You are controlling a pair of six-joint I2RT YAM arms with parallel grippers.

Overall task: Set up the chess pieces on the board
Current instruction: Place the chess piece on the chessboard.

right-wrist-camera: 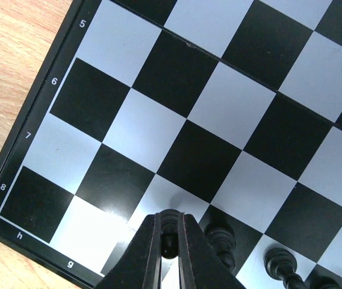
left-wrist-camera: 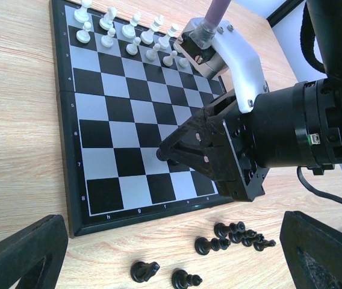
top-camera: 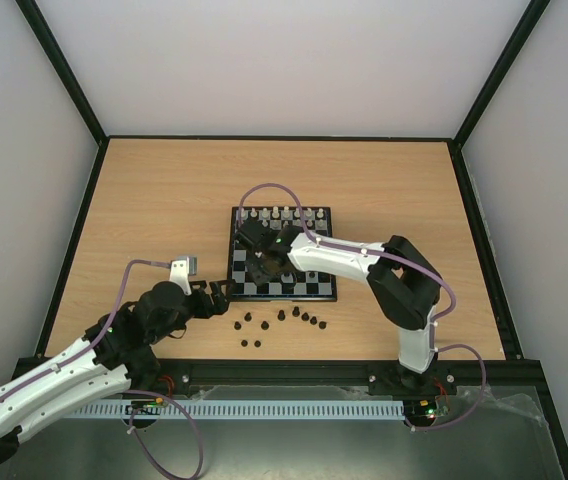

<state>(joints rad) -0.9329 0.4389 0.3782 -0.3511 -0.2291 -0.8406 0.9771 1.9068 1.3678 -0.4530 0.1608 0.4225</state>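
The board [top-camera: 304, 288] lies mid-table, with white pieces [top-camera: 282, 214] along its far rows. My right gripper [top-camera: 262, 262] hangs low over the board's near left part, shut on a dark chess piece [right-wrist-camera: 170, 239] pinched between its fingertips [right-wrist-camera: 152, 241]. The right wrist view shows that gripper [right-wrist-camera: 170, 220] above a pale square, beside two dark pieces [right-wrist-camera: 220, 238] standing on the near rows of the board [right-wrist-camera: 117, 54]. Several dark chess pieces [left-wrist-camera: 241, 232] stand upright on the table in front of the board [left-wrist-camera: 99, 120]. My left gripper [left-wrist-camera: 171, 265] is open and empty, just above them.
Black rails frame the wooden table [top-camera: 164, 190]. Loose dark pieces [top-camera: 282, 320] are scattered between the board's near edge and the front rail. The right arm's white link [top-camera: 334, 258] stretches across the board's right half. White pieces [left-wrist-camera: 129, 30] fill the board's far rows.
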